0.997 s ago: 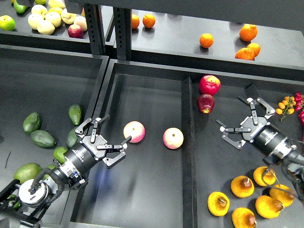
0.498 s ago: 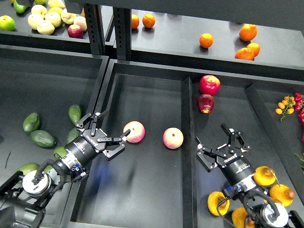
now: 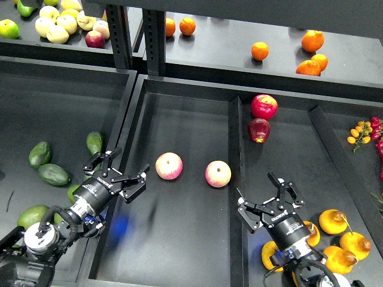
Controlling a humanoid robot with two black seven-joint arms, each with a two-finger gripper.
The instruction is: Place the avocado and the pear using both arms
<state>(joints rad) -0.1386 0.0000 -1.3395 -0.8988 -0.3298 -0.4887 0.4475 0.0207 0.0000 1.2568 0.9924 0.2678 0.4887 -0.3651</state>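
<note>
Several dark green avocados lie in the left bin: one (image 3: pixel 94 143) just above my left gripper, two more (image 3: pixel 40 153) (image 3: pixel 54 174) further left. My left gripper (image 3: pixel 121 168) is open and empty at the wall between the left and middle bins. Golden-yellow pears (image 3: pixel 333 221) (image 3: pixel 354 242) lie at the lower right. One pear (image 3: pixel 270 256) is partly hidden under my right arm. My right gripper (image 3: pixel 264 198) is open and empty, just right of the middle divider and above the pears.
Two pink-and-yellow apples (image 3: pixel 169 165) (image 3: pixel 218 174) lie in the middle bin. Two red apples (image 3: pixel 264 106) (image 3: pixel 258 130) sit at the back of the right bin. Bigger light green fruits (image 3: pixel 33 215) lie lower left. Oranges (image 3: pixel 312 40) and yellow fruit (image 3: pixel 58 27) are on the back shelf.
My left gripper has drawn back left and down, away from the left apple. My right arm has swung from the far right down to the lower middle, near the divider.
</note>
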